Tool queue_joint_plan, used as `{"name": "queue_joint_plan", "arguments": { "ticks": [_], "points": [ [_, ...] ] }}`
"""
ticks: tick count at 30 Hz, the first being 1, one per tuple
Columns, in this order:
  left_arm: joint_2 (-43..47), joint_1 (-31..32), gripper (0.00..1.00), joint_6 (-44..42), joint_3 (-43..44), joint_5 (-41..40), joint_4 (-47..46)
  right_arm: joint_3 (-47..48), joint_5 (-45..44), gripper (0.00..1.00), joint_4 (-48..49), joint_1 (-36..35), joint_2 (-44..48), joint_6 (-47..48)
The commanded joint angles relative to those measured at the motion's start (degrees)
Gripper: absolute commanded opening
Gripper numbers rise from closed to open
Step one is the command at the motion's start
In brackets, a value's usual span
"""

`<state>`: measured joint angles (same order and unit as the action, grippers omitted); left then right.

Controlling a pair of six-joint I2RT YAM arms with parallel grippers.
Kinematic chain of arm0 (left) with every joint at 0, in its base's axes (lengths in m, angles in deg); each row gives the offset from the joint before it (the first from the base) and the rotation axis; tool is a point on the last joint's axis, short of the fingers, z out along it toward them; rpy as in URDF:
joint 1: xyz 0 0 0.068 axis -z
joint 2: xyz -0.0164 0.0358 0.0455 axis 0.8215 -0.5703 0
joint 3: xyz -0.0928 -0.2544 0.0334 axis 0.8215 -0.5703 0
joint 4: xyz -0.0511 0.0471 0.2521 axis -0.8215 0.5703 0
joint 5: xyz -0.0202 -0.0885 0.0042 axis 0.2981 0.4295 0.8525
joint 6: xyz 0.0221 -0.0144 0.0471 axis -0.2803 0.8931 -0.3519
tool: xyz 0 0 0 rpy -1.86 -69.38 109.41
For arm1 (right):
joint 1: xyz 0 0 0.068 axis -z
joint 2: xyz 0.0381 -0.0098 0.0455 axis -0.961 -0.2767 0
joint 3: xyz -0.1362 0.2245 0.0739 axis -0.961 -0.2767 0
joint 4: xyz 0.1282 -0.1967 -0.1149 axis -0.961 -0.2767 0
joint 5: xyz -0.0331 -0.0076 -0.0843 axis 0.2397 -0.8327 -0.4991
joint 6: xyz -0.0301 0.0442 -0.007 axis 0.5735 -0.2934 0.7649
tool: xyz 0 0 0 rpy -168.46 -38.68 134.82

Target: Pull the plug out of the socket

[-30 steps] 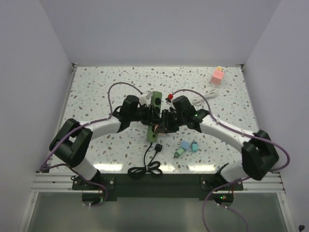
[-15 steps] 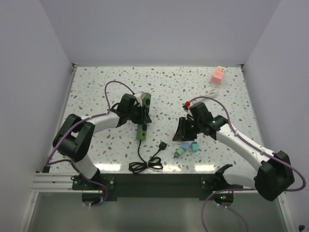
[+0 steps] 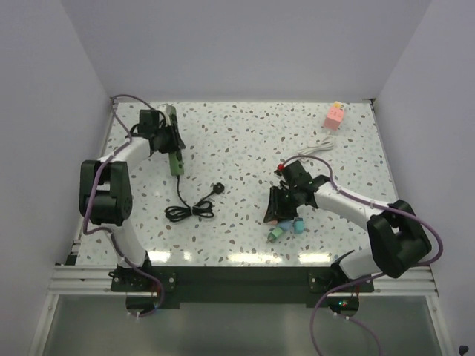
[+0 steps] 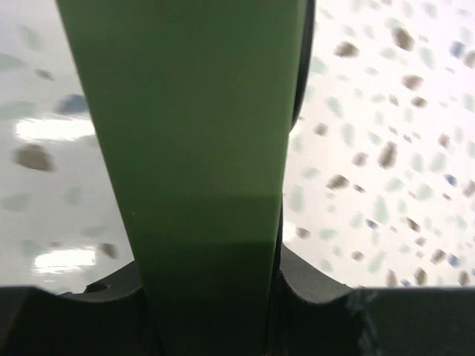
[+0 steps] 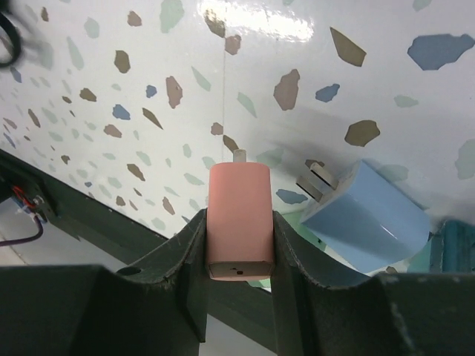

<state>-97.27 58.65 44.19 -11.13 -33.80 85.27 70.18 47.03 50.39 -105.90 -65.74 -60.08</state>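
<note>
speckled white tabletop [image 3: 245, 133] under pale walls, and at its far left edge the dark-green socket [image 3: 177, 159] is clamped in the left gripper [image 3: 168, 139], jaws closed part-way against the bar's two long sides, its thin black cord [image 3: 189, 210] trailing off in a loose coil toward the near side. well apart from it, near the front right, the right gripper [image 3: 276, 212] has its jaws pinched narrowly on a small pink plug [image 5: 239, 222], a prong pointing at the table, just beside a light-blue adapter [image 5: 371, 222] and a green one [image 3: 274, 234]. farther back on the right lie a loose white cable [image 3: 315, 150] and a pink block [image 3: 335, 115].
</note>
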Motion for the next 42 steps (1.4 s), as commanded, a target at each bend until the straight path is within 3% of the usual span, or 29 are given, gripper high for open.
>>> {"name": "queue_joint_plan", "arguments": {
  "ticks": [1,6,11,13,15,16,18,20,21,27,33,38,42],
  "points": [
    [-4.96,-5.07,0.00,-6.52,10.27,-5.52,3.91,-1.52,0.59,0.00,2.05,0.06,-0.36,-0.08],
    [-18.41,-10.53,0.00,-8.37,27.15,-7.91,10.66,-2.14,0.16,0.00,2.94,0.15,-1.85,-0.53],
    [-26.67,-12.56,0.09,-8.54,34.39,-7.65,12.79,-0.92,-0.72,0.00,1.97,0.15,-2.03,-0.44],
    [-27.74,-12.56,0.26,-8.63,35.71,-7.21,13.49,-0.56,-1.51,0.08,0.92,0.15,-1.94,-0.26],
    [-27.66,-12.65,0.37,-8.29,34.67,-7.03,12.97,-0.12,-1.60,0.26,0.48,0.24,-1.85,-0.09],
    [-27.22,-12.74,0.51,-7.93,33.96,-6.95,12.62,0.23,-1.78,0.34,0.04,0.24,-1.68,-0.35],
    [-25.73,-12.82,0.60,-7.32,32.03,-6.42,11.48,0.93,-2.57,0.54,-0.75,0.24,-1.50,-0.44],
    [-24.32,-12.91,0.69,-7.14,31.32,-5.81,11.38,2.07,-3.79,0.66,-2.42,0.24,-0.98,-0.52],
    [-23.88,-12.83,0.79,-6.96,30.89,-5.72,11.30,2.51,-4.32,0.75,-3.82,0.24,-0.19,-0.44],
    [-19.14,-13.53,1.00,-5.74,29.48,-4.75,11.38,9.44,-8.71,0.91,-11.54,0.68,4.38,0.09],
    [-11.15,-13.62,1.00,-3.02,25.63,-3.17,12.00,23.68,-19.95,0.99,-19.64,1.90,2.12,2.02],
    [-0.51,-12.04,1.00,-0.02,15.34,6.66,7.26,34.49,-29.45,0.99,-21.24,7.87,-10.43,1.68],
    [5.29,-6.42,1.00,-0.28,8.04,12.38,7.69,42.93,-35.34,0.99,-21.67,12.80,-19.48,-1.57]
  ]
}}
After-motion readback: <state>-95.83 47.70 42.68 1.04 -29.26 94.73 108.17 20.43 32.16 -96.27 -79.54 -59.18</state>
